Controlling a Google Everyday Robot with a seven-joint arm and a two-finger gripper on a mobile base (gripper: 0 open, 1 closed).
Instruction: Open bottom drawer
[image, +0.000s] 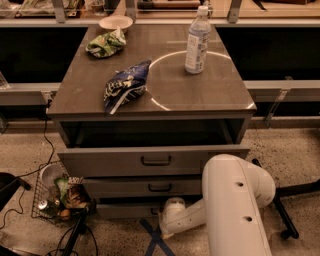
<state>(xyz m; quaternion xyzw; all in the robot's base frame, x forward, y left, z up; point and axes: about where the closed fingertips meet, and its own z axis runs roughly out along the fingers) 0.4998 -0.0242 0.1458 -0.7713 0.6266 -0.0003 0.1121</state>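
Note:
The grey cabinet (150, 95) has three drawers. The bottom drawer (127, 210) is the lowest one, with a plain grey front just above the floor, set back under the middle drawer (125, 187). My gripper (166, 210) is low at the bottom drawer's front, near its middle where the handle sits. It is plainly visible at the end of my white wrist (176, 216), left of the big white arm link (235, 210). The top drawer (155, 160) stands pulled out a little.
On the cabinet top lie a blue snack bag (125, 85), a green bag (105, 44), a white bowl (116, 22) and an upright water bottle (197, 40). A wire basket of rubbish (60, 197) and cables are on the floor at left. A chair base (287, 200) is at right.

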